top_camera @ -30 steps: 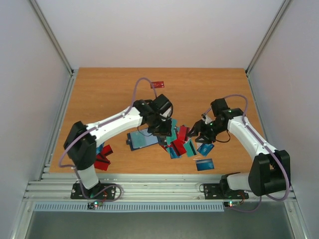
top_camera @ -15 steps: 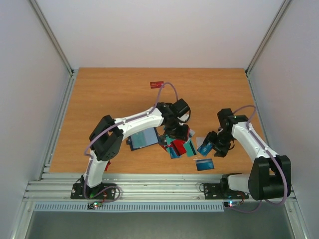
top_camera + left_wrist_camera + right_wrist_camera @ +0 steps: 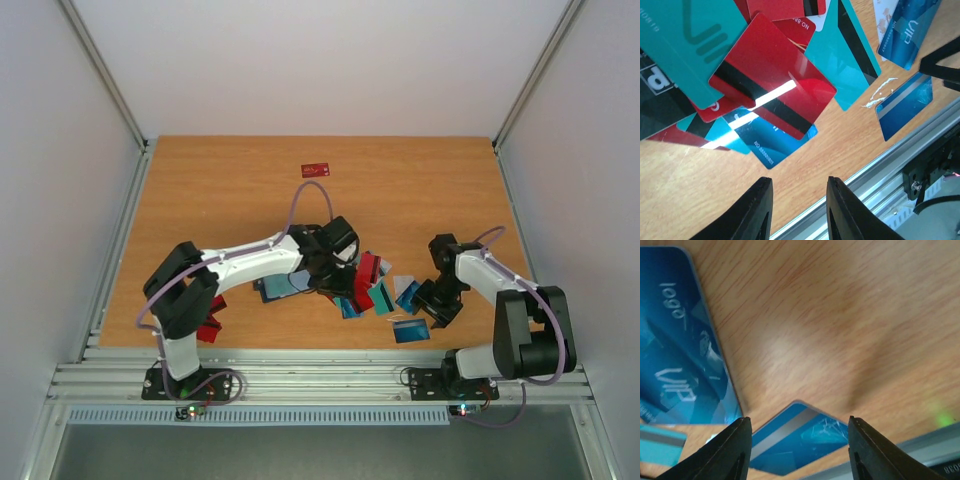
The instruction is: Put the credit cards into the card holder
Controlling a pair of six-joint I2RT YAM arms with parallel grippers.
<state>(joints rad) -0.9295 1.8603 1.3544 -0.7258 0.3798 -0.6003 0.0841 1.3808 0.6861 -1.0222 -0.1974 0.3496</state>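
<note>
While left fingers [image 3: 757, 212] and right fingers [image 3: 727, 452] gape, credit cards [image 3: 365, 290] strew the wooden table [image 3: 220, 190]

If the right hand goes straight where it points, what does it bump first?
Probably the blue card with the grey stripe, between the open fingers of the right gripper; depth is unclear.

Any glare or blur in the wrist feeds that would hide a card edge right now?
Left wrist: a white glare streak crosses the red card and the blue card below it; edges are sharp. Right wrist: a pale sheen on the table, both fingers soft and dark, the striped blue card readable. Top view: even light, no glare.
</note>
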